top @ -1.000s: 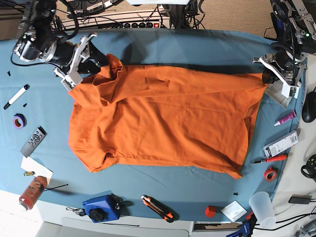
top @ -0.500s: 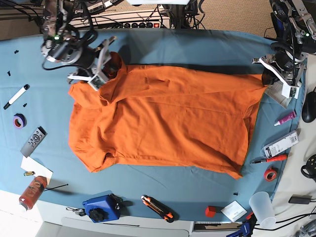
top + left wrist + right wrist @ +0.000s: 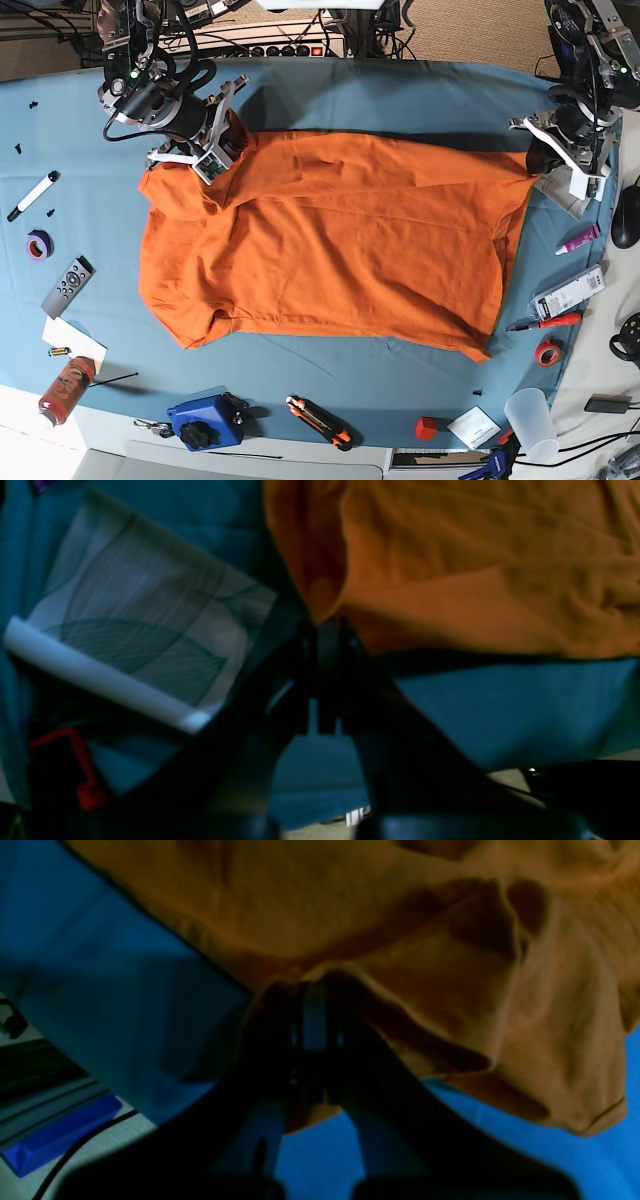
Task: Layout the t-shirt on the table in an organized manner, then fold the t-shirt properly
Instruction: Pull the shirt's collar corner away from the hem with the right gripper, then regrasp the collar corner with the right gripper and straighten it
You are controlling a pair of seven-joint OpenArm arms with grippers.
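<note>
1. Left wrist view: The left gripper [image 3: 327, 630] is seen closed, with a corner of the shirt [image 3: 475, 570] pinched between its tips. From this gripper the cloth runs away and to one side, over the teal table [image 3: 500, 710]. The fabric looks soft and matte, with shallow creases. A printed paper [image 3: 140, 630] with a curled edge lies on the other side of the gripper, near it but apart from the shirt.

2. Right wrist view: The right gripper [image 3: 312, 1015] is also closed, and a bunched fold of shirt [image 3: 450, 965] is held between its tips. The cloth hangs ahead of the gripper in loose, deep folds, so here it is lifted off the table [image 3: 100, 990] and not flat.

3. Base view: The shirt [image 3: 330, 240] lies spread on the middle of the table [image 3: 400, 90], its long axis running from the right gripper [image 3: 225, 140] to the left gripper [image 3: 540, 150]. Each gripper holds one far corner, with the body of the shirt lying toward the near edge from both. The edge between them is judged nearly taut; the right gripper's end is still rumpled, so the next move probably is to open the right gripper and let go of the shirt there.
</note>
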